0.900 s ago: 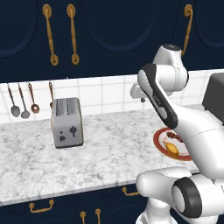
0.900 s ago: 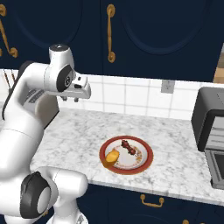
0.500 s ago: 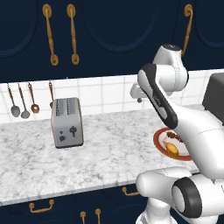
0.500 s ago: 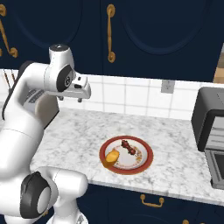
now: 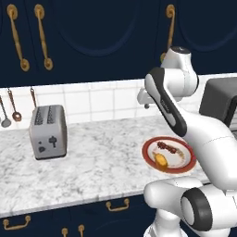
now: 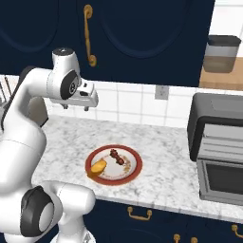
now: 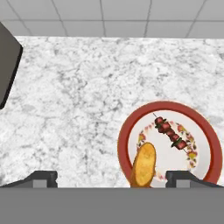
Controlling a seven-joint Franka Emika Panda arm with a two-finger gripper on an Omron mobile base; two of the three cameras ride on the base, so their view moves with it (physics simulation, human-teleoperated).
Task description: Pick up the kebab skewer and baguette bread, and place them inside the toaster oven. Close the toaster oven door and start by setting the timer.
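Note:
A red-rimmed plate (image 6: 130,173) lies on the marble counter and carries both foods. The kebab skewer (image 6: 118,157) (image 7: 170,133) (image 5: 167,147) lies across its middle. The baguette bread (image 6: 98,167) (image 7: 143,165) (image 5: 160,160) rests at its near rim. My gripper (image 6: 86,104) (image 5: 144,101) (image 7: 112,178) hangs high over the counter, left of the plate and well above it. It is open, with nothing between its fingertips (image 7: 42,177). The toaster oven (image 6: 219,142) (image 5: 221,98) stands at the counter's right end. Its windowed door (image 6: 222,178) looks folded down toward the front.
A silver two-slot toaster (image 5: 48,131) stands at the left of the counter. Utensils (image 5: 15,111) hang on the tiled wall behind it. A dark grey box corner (image 7: 6,70) shows at the left edge of the hand view. Dark blue cabinets hang above.

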